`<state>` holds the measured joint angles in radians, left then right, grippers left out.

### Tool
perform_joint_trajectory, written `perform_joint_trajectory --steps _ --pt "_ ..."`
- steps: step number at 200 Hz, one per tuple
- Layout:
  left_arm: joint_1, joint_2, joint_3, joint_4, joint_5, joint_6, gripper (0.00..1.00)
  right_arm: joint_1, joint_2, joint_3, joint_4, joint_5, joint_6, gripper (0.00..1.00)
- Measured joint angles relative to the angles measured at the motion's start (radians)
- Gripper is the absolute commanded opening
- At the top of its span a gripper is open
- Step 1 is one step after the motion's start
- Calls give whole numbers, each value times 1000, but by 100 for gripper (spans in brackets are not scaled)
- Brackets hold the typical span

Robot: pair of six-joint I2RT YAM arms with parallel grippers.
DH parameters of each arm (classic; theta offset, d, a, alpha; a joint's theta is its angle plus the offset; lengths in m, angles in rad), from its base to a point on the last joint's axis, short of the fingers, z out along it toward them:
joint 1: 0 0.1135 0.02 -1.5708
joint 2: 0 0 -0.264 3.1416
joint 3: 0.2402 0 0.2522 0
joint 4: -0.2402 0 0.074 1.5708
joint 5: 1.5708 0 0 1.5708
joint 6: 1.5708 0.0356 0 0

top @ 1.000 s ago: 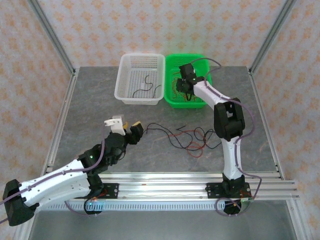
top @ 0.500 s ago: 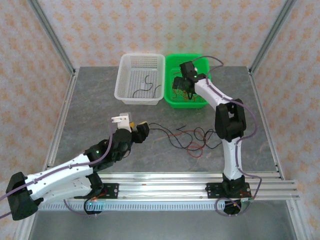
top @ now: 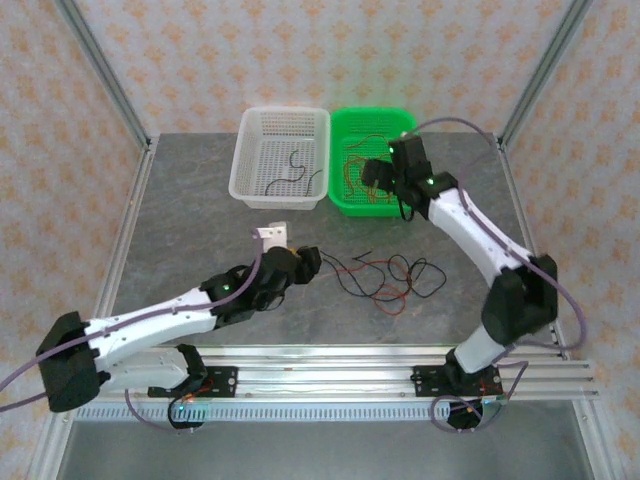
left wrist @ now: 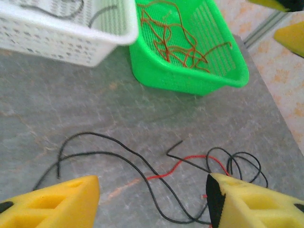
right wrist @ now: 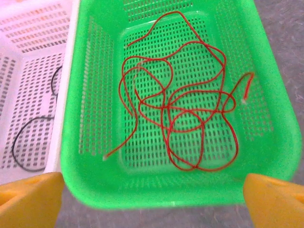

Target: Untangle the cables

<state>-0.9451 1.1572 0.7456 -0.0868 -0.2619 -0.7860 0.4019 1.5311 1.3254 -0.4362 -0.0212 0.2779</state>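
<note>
A loose tangle of black and red cables (top: 392, 275) lies on the grey table in front of the baskets. Its black strands (left wrist: 124, 160) and one red strand (left wrist: 176, 167) lie well below my left fingers. My left gripper (top: 308, 262) (left wrist: 152, 204) is open, well above the table by the tangle's left end, holding nothing. Several red cables (right wrist: 183, 111) (top: 357, 165) are coiled in the green basket (top: 400, 125). My right gripper (top: 373, 182) (right wrist: 152, 204) hangs open above that basket's near wall, empty. Black cables (top: 292, 172) lie in the white basket (top: 250, 150).
The two baskets stand side by side at the back of the table, white one (left wrist: 61, 40) left of the green one (left wrist: 190, 78). Aluminium frame posts (top: 105, 75) rise at the back corners. A rail (top: 330, 360) runs along the near edge.
My left gripper has reached forward and right to the tangle's left end. My right gripper has drawn back from inside the green basket to above its near wall, its elbow swinging right.
</note>
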Motion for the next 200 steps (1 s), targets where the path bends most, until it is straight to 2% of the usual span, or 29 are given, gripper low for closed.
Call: perform_joint_trajectory --steps 46,104,153,200 --pt "-75 317 203 -39 99 -103 57 22 -322 -332 36 7 33 96" --pt "-129 618 422 -60 151 -171 61 22 -558 -589 79 28 116 95" --pt "-135 821 591 -72 153 -139 60 16 -703 -689 93 78 213 91" --pt "-135 971 724 -177 119 -86 55 2 -781 -695 93 105 262 86"
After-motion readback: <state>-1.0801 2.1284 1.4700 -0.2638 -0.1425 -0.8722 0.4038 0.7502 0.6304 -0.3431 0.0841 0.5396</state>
